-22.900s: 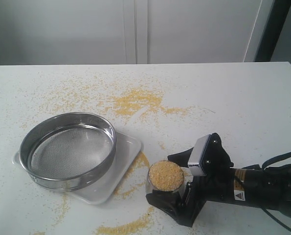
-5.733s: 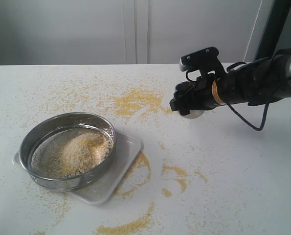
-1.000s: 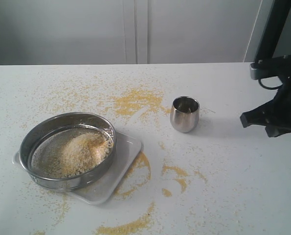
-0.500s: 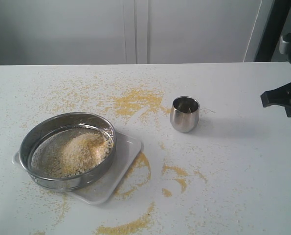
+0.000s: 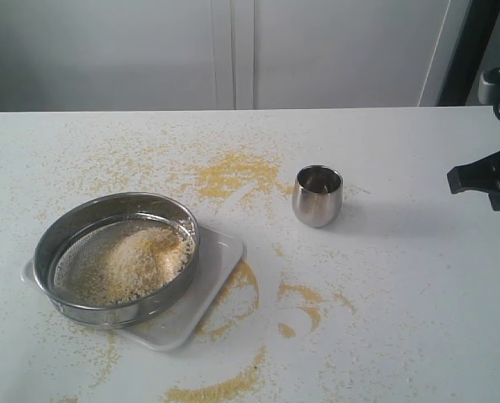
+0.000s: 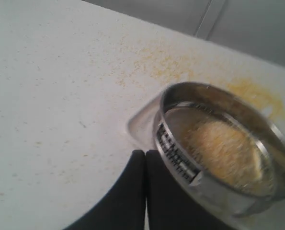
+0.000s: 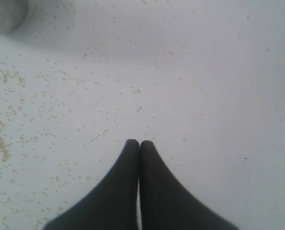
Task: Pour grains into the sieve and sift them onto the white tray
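From outside, we see the sieve [image 5: 115, 256] resting on the white tray [image 5: 218, 267] with the grains [image 5: 140, 256] heaped off-centre; a hard shake could fling them onto the tabletop [image 5: 401, 294]. At the left wrist, our left fingers [image 6: 132, 191] are pressed together, empty, just beside the sieve's wall; unopened, they would shove it. At the right wrist, our right fingers [image 7: 130, 187] are closed, empty, over bare tabletop.

L gripper [image 6: 145, 154] jaws pressed together, nothing btwn. Sieve [image 6: 179, 157] just beside tips, grains [image 6: 221, 148] heaped inside. White tray [image 6: 141, 125] corner sticks out under it, near tips. Table [image 6: 46, 96] beyond w/ scattered yellow bits [image 6: 161, 67].
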Controlling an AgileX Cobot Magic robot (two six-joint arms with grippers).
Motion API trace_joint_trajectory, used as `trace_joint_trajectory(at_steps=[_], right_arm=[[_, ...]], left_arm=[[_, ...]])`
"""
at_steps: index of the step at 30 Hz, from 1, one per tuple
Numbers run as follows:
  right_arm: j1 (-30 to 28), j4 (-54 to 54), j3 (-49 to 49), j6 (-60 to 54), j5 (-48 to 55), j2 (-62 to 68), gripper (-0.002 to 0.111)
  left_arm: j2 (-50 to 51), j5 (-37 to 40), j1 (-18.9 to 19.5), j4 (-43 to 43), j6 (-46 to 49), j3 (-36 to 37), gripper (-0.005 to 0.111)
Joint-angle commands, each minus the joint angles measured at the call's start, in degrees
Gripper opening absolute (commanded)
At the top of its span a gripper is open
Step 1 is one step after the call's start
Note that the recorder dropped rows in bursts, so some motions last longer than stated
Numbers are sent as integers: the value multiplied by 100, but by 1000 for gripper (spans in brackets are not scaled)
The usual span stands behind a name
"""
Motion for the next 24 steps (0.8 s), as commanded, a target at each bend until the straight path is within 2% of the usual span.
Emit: trace_joint_trajectory(at_steps=[1, 7, 11, 15, 24], right_arm=[[-9, -11, 9, -70, -66, -37, 0], [-9, -11, 9, -70, -66, -37, 0], [-9, -11, 9, -70, -53, -37, 0], [-9, -11, 9, -70, -53, -37, 0], [-9, -11, 9, -70, -64, -37, 0]], left_arm=[[-17, -767, 1, -911, -489, 18, 0], [-17, -2036, 1, -911, -917, 18, 0], [-17, -2319, 1, -395, -943, -46, 0], [150, -1686, 1, -78, -725, -458, 0], [1911, -11, 1, 93, 463, -1731, 0]])
